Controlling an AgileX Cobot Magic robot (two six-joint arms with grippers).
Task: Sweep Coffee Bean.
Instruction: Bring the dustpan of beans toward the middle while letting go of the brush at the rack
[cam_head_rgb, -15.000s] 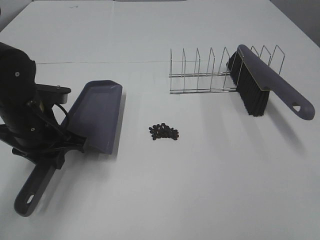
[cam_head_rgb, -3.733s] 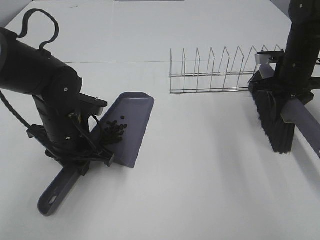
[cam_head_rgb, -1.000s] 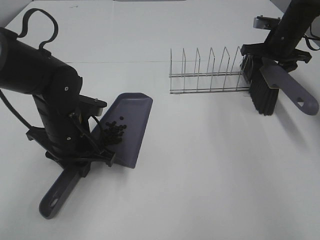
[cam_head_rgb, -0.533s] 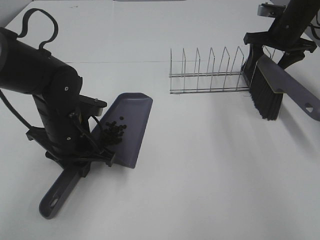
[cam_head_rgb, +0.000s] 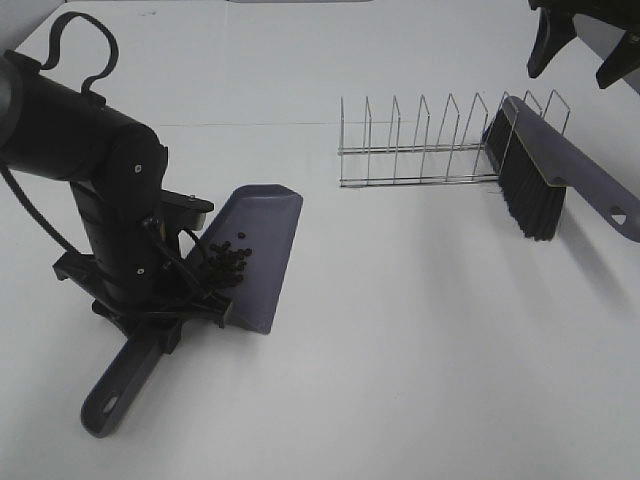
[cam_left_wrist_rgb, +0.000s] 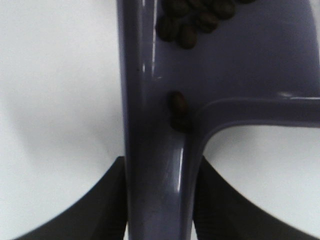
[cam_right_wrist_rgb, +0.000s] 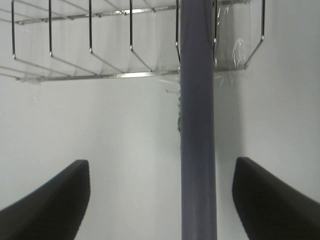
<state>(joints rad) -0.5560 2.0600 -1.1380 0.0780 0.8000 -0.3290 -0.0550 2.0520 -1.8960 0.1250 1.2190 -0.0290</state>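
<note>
Near the bench's front-left corner, the left gripper (cam_left_wrist_rgb: 159, 200) holds the dustpan (cam_head_rgb: 255, 250) by its handle, fingers (cam_left_wrist_rgb: 95, 210) clamped on either side of it. The pan is tilted up off the bench, and the coffee beans (cam_head_rgb: 225, 262) lie inside it, piled toward the handle end; two beans (cam_left_wrist_rgb: 179, 117) sit apart in the corner by the handle.

Farther back, toward the right edge, the brush (cam_head_rgb: 550, 180) now leans in the last slots of the wire rack (cam_head_rgb: 430, 145). A moment ago the right gripper (cam_head_rgb: 580, 45) was at the brush; it has since let go and lifted clear, fingers spread wide. With beans collected and brush returned, the task looks all but done.

The right gripper is cut off at the frame's top, and the left arm hides the dustpan's neck in the high view.
</note>
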